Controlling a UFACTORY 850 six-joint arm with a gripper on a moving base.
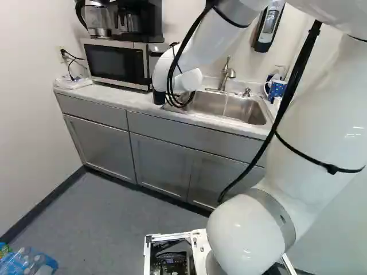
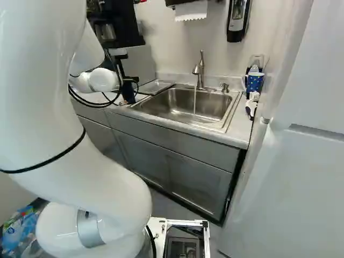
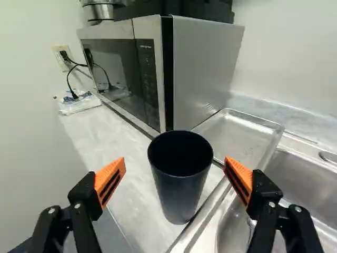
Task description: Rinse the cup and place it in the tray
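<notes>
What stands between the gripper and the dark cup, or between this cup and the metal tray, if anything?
Nothing visible stands in either path. The dark cup is straight ahead of the open gripper. Toward the metal tray, only the tray's own raised rim must be cleared.

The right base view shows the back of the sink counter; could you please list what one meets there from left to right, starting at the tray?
Metal tray → faucet with running water → small pump → blue spotted mug.
</notes>
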